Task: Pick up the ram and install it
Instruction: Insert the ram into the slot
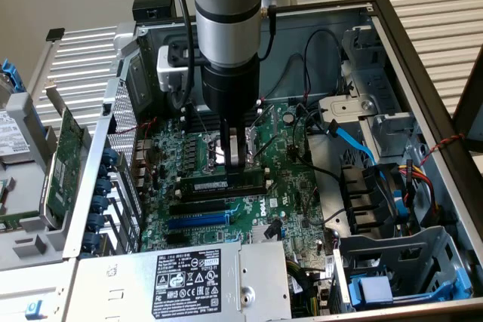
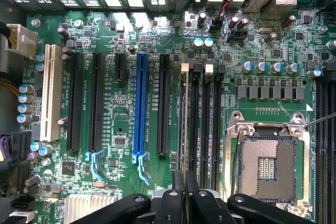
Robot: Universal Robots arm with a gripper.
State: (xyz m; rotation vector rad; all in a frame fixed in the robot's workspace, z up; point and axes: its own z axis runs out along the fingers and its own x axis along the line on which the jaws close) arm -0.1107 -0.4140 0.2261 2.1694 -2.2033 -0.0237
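The ram (image 1: 215, 185) is a thin green stick with a white label. It stands upright on its edge in a long memory slot of the motherboard (image 1: 294, 186) inside the open computer case. My gripper (image 1: 235, 164) comes straight down onto its top edge, shut on it. In the wrist view the ram (image 2: 184, 119) appears edge-on as a thin line. It runs along the memory slot closest to the black expansion slot (image 2: 164, 103). My gripper (image 2: 184, 190) pinches it between black fingers (image 2: 177, 187). I cannot tell whether the ram sits fully down in the slot.
Three free memory slots (image 2: 206, 124) lie beside the ram, then the open CPU socket (image 2: 268, 166). A blue expansion slot (image 2: 140, 103) lies on the ram's other side. The power supply (image 1: 196, 277), a fan (image 1: 362, 201) and a blue cable (image 1: 355, 141) crowd the case. A green card (image 1: 64, 164) leans outside it.
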